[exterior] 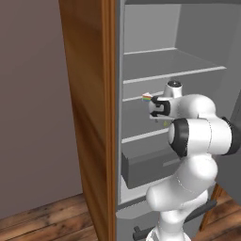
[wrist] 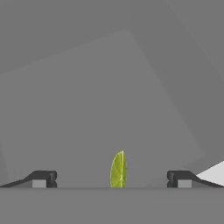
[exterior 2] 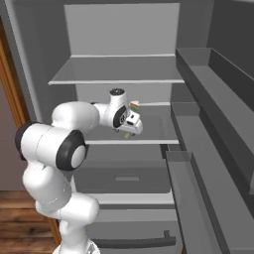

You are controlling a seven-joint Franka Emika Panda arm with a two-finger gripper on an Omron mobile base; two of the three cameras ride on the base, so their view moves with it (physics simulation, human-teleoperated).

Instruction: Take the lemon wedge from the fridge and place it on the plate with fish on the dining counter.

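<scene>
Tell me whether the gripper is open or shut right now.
Open. In the hand view the gripper has its two fingertips far apart, with the lemon wedge standing between them, touching neither, on the fridge shelf.

Pretty clearly a home kitchen I'm parked in. I'm facing an open fridge (exterior 2: pixel 124 69) with grey shelves (exterior 2: pixel 116 74), a drawer (exterior: pixel 146 164) low down and racks on the door (exterior 2: pixel 208 124). It's boxed in by a wooden side panel (exterior: pixel 92 117), with plank flooring (exterior: pixel 42 219) and a plain wall (exterior: pixel 33 94) next to it.
</scene>
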